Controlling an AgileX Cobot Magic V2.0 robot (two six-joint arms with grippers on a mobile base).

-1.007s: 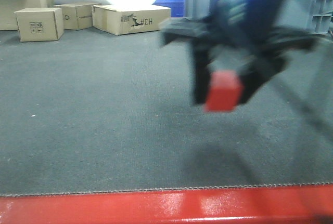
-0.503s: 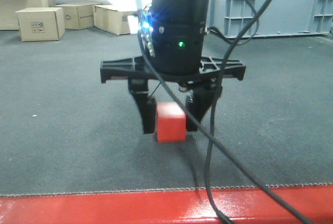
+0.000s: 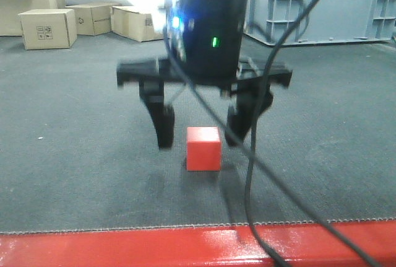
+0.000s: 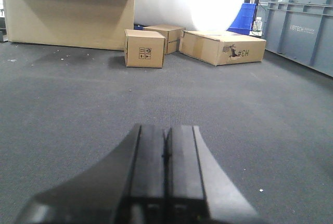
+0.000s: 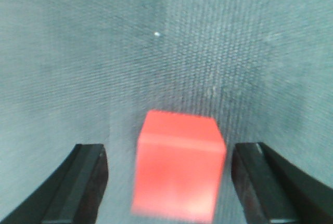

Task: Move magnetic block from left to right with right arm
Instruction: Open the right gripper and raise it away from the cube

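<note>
The magnetic block (image 3: 203, 148), a plain red cube, rests on the dark grey carpet in the front view. My right gripper (image 3: 199, 139) hovers over it, open, with one black finger (image 3: 163, 124) on each side and a clear gap to the cube. The right wrist view shows the same: the magnetic block (image 5: 179, 172) sits between the spread fingers (image 5: 86, 182) of the right gripper (image 5: 169, 154), touching neither. My left gripper (image 4: 166, 133) is shut with nothing in it, high over bare carpet.
Tan cardboard boxes (image 3: 47, 28) (image 3: 139, 22) stand at the far left, and a grey plastic crate (image 3: 322, 4) at the far right. A red strip (image 3: 124, 248) runs along the near edge. A black cable (image 3: 250, 180) hangs in front of the right arm.
The right gripper swung in from the right with the block, lowered it to the carpet, and opened; the block now stands free between the spread fingers.
</note>
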